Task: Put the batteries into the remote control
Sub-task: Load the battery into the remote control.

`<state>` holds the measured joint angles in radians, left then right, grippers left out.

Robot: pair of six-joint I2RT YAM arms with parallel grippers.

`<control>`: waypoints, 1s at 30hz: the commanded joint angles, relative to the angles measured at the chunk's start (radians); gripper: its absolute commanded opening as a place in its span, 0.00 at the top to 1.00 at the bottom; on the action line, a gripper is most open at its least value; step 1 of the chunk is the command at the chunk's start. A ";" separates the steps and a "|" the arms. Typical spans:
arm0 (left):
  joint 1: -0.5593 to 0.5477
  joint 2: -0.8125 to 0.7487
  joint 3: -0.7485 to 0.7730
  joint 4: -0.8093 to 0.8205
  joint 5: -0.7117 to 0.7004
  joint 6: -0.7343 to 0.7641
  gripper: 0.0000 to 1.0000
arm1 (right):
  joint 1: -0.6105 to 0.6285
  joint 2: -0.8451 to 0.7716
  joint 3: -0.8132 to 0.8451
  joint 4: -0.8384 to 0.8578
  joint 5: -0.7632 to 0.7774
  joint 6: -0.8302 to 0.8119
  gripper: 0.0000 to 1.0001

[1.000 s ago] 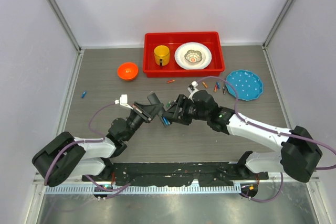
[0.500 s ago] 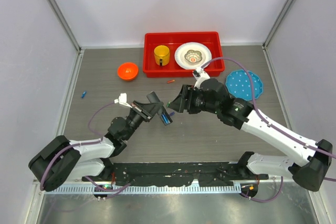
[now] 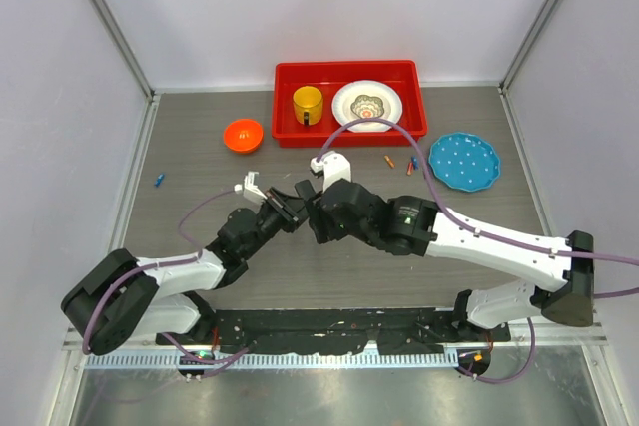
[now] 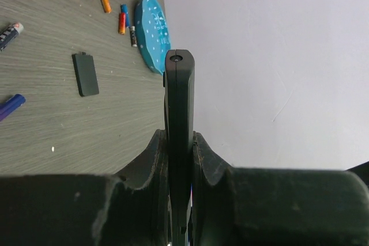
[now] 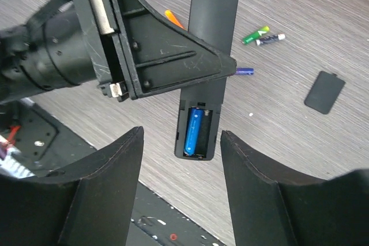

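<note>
Your left gripper (image 4: 179, 142) is clamped on the remote control (image 5: 214, 15) at approx. mid-length. It holds the remote, apparently clear of the table (image 5: 300, 21), w/ the open bay facing up, which I judge is so a cell can go in from above. One blue battery (image 5: 195, 132) sits in the bay and the slot beside it looks empty. Right gripper (image 5: 180, 142) hovers just above the bay end, fingers wide apart, holding nothing and touching nothing. The bay cover (image 5: 324, 91) and spare batteries, e.g. a green one (image 5: 255, 34), lie on the table nearby.
</note>
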<state>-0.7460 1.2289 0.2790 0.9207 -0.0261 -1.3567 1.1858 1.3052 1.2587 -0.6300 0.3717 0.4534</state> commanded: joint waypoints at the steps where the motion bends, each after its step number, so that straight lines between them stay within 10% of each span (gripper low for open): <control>1: 0.002 0.003 0.029 0.030 0.023 -0.025 1.00 | 0.046 0.025 0.048 -0.042 0.151 -0.035 0.40; 30: 0.002 -0.016 0.035 0.024 0.061 -0.045 1.00 | 0.090 0.095 -0.022 0.006 0.119 0.002 0.52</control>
<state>-0.7456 1.2350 0.2790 0.9142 0.0242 -1.4040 1.2709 1.3861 1.2251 -0.6441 0.4652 0.4473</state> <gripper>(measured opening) 0.179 0.486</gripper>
